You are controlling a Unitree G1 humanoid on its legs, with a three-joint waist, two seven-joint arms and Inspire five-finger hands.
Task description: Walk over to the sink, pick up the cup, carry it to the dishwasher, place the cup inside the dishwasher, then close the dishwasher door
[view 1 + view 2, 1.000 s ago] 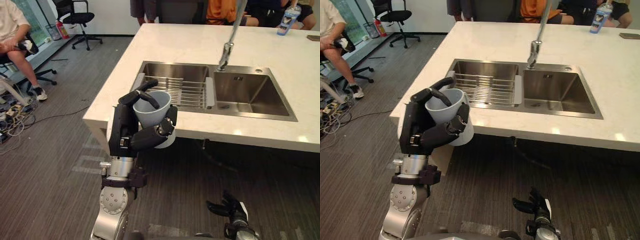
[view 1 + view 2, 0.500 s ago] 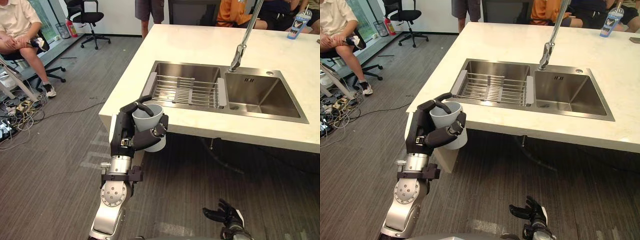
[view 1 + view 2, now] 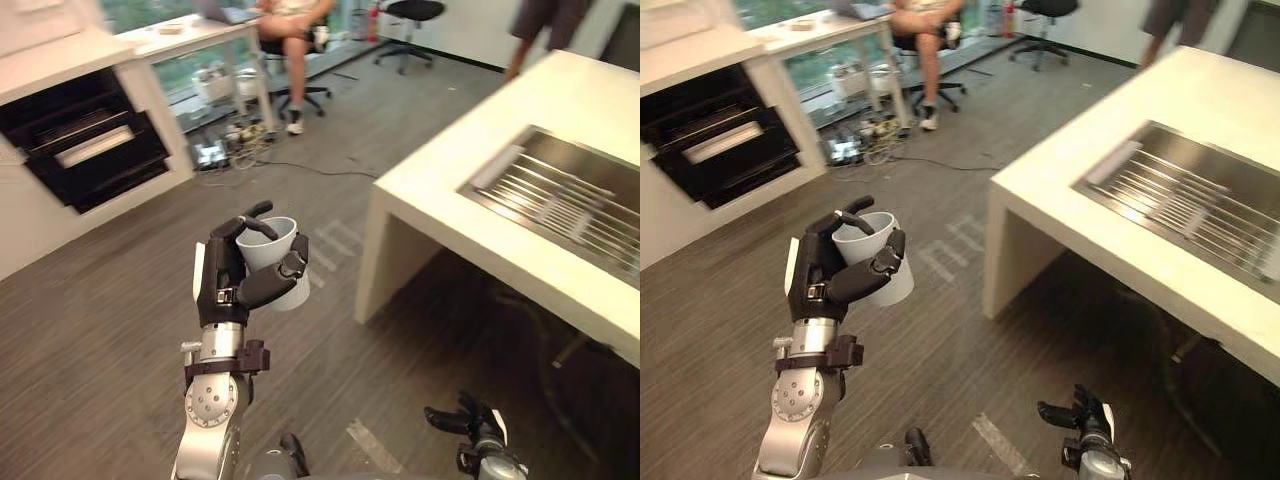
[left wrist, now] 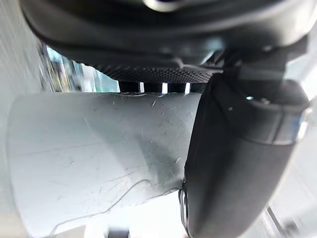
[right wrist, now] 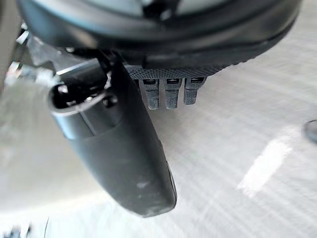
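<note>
Swung leftward, the head camera brought a dark, open appliance (image 3: 85,150), probably the dishwasher, into view at far left and pushed the sink (image 3: 585,165) to the right edge. Nearer the middle, the left hand (image 3: 222,278) held the one white cup (image 3: 270,245) upright above the floor, fingers (image 3: 268,287) and thumb curled round it. The sink counter (image 3: 440,190) stood to the right. Low beside it hung the right hand (image 3: 478,432), its fingers loosely spread and empty. The carry appeared under way; next would come the walk to the appliance and setting the cup in a rack. At the back were one seated person (image 3: 295,20) and another's legs (image 3: 535,22).
</note>
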